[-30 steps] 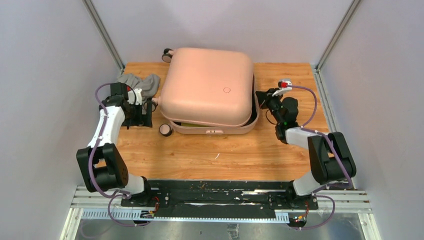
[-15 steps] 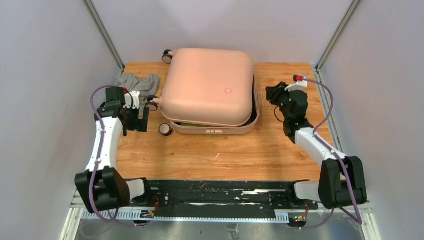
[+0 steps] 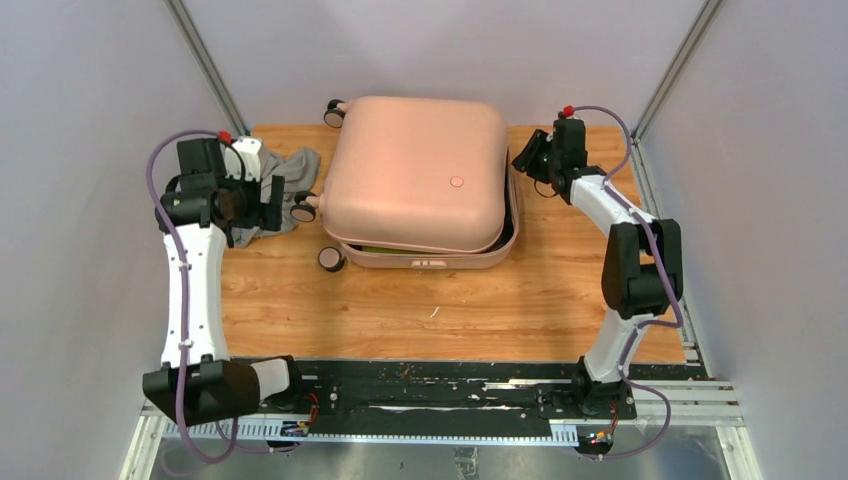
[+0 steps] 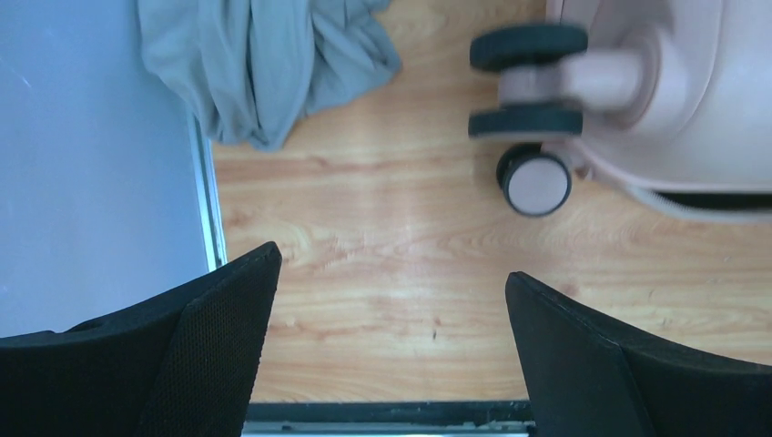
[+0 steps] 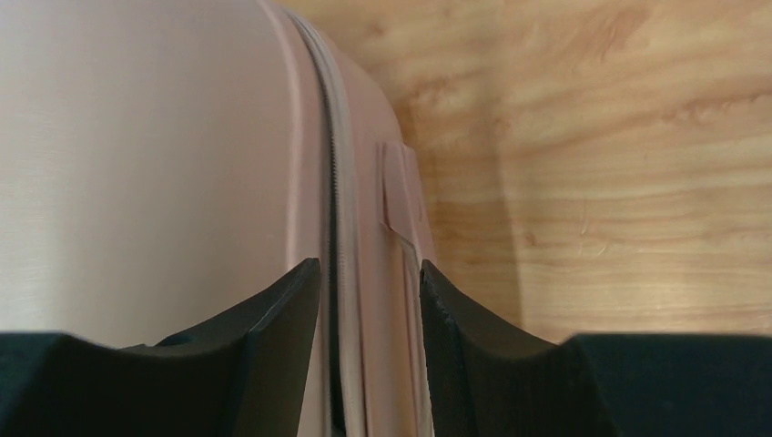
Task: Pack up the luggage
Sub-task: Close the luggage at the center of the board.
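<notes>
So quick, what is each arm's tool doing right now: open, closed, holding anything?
Left tool: wide open, holding nothing.
Right tool: partly open at the seam of the luggage, gripping nothing.

A worktop point(image 3: 420, 310) of light, honey-coloured wood planks with visible grain fills the middle of the space and is enclosed on three sides by plain, pale lilac-grey panels: a left wall point(image 3: 90, 150), a back wall point(image 3: 430, 45) and a right wall point(image 3: 760, 150). Slim metal posts point(image 3: 205, 65) run up the two back corners where the panels meet. In the left wrist view a thin metal strip point(image 4: 208, 200) edges the foot of the left wall against the wood. Along the near edge lies a black plate point(image 3: 440, 385), scuffed and speckled, with silver slotted rails point(image 3: 430, 425) below it and a dull metal sheet point(image 3: 460, 460) at the very bottom. The light is even and soft, with only faint shadows.
</notes>
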Robot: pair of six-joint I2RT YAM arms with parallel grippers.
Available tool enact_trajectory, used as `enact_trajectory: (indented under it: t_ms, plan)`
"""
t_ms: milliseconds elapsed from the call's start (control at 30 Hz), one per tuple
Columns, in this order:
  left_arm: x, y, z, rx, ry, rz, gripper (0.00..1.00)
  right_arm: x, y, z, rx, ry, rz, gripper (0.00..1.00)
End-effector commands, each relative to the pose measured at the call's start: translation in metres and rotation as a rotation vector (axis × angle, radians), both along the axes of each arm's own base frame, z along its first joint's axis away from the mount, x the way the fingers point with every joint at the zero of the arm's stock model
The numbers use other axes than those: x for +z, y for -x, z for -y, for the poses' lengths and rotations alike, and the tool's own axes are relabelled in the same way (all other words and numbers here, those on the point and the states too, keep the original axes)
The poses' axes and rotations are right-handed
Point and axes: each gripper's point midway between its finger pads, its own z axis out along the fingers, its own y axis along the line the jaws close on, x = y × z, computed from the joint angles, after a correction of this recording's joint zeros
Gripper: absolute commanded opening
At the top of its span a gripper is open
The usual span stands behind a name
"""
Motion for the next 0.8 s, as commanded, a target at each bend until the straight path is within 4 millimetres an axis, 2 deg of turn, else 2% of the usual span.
enact_trajectory:
  t_ms: [0, 100, 167, 267, 300, 367, 567, 700, 767]
  plan:
    - [0.013, -0.030, 0.005, 0.017, 0.082, 0.003, 1.00, -0.031, 0.007, -0.005, 0.049, -0.055, -0.174, 0.47]
    - [0.017, -0.050, 0.006, 0.027, 0.085, -0.004, 1.00, -0.048, 0.017, 0.003, 0.028, -0.055, -0.239, 0.47]
    - [0.019, -0.059, 0.011, 0.018, 0.072, -0.005, 1.00, -0.055, 0.022, 0.017, -0.013, -0.081, -0.261, 0.46]
    - [0.016, -0.066, 0.019, 0.005, 0.060, -0.018, 1.00, -0.061, 0.029, 0.035, -0.054, -0.140, -0.276, 0.44]
    - [0.013, -0.067, 0.022, -0.003, 0.060, -0.027, 1.00, -0.062, 0.029, 0.048, -0.082, -0.160, -0.276, 0.43]
    - [0.006, -0.066, 0.027, -0.013, 0.057, -0.046, 1.00, -0.064, 0.029, 0.053, -0.078, -0.179, -0.279, 0.42]
    - [-0.014, -0.054, 0.034, -0.034, 0.055, -0.099, 1.00, -0.070, 0.024, 0.030, 0.044, -0.212, -0.318, 0.41]
    - [-0.019, -0.044, 0.037, -0.046, 0.053, -0.108, 1.00, -0.076, 0.019, 0.018, 0.098, -0.183, -0.336, 0.41]
    - [-0.018, -0.039, 0.040, -0.054, 0.053, -0.103, 1.00, -0.083, 0.019, 0.003, 0.129, -0.173, -0.355, 0.41]
